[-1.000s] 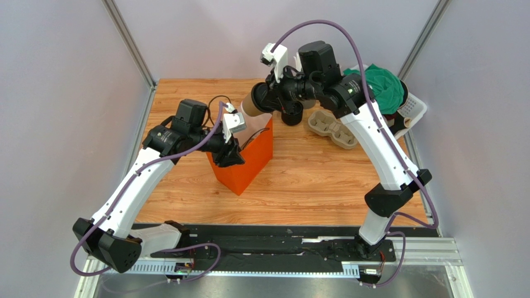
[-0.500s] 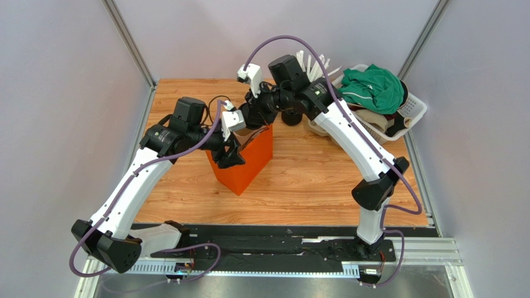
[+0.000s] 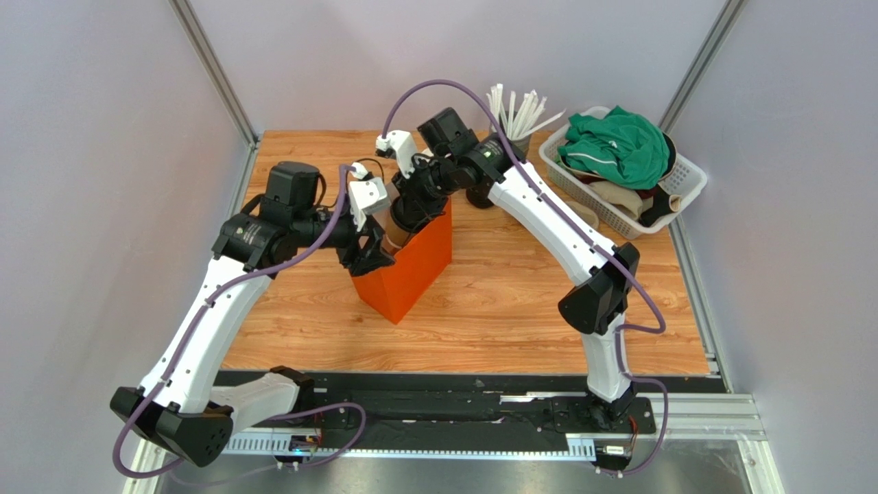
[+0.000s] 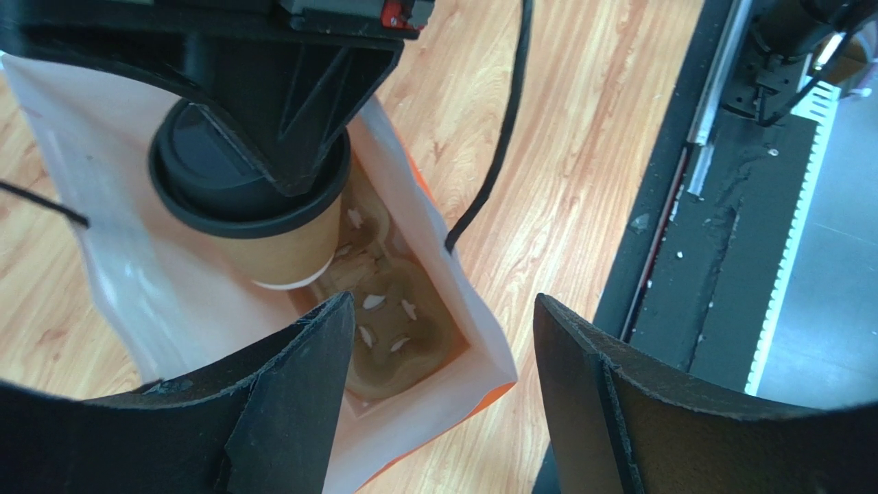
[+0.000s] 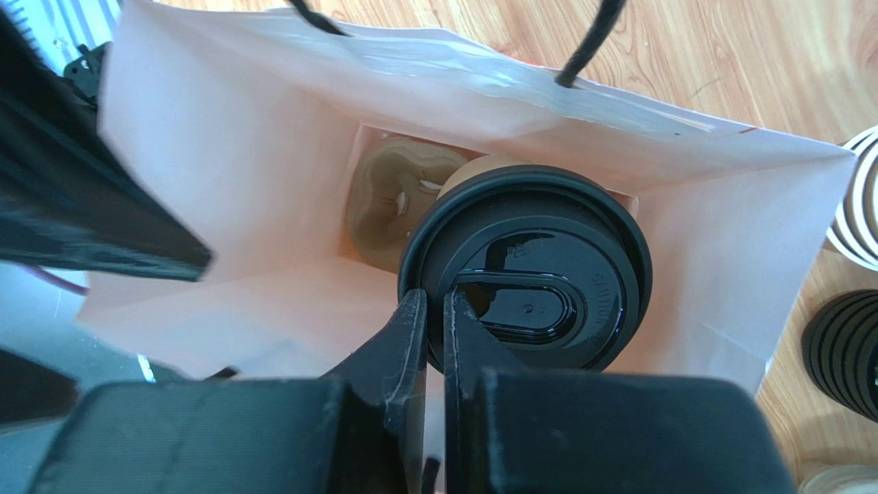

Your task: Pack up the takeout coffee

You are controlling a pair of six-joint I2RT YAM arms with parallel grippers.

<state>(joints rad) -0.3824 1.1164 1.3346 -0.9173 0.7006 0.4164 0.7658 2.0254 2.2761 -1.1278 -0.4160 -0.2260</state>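
Grips the cup [image 4: 294, 242] with the right gripper [image 5: 435, 301], pinching the rim of the black lid [image 5: 536, 273]. Fingers all but closed, with only a thin slit between them.

Holds the cup lid-up in the mouth of the orange bag [image 3: 412, 273], tan wall and base already below the paper rim, lid about level with it. Inside, close to the far wall rather than centred. Hangs over a pulp carrier [image 4: 397, 334] lying flat on the bag's bottom. Cannot tell whether base and carrier touch, nor whether the cup is quite upright.

Has the left gripper [image 4: 443, 309] spread wide at the bag's left rim, looking down into the opening, with the bag's near corner showing in the gap. Nothing clamped there. Cannot tell whether either finger presses on the paper.

Bag standing on the wooden table [image 3: 515, 298], mouth open, black handle cords looping out over the edge.

Just beside the bag on the right wrist view's side: a stack of lids [image 5: 847, 355]. Farther back: a bunch of white straws [image 3: 515, 108]. At the far right corner: a white basket [image 3: 693, 180] heaped with green cloth [image 3: 618, 144], well apart from the bag.
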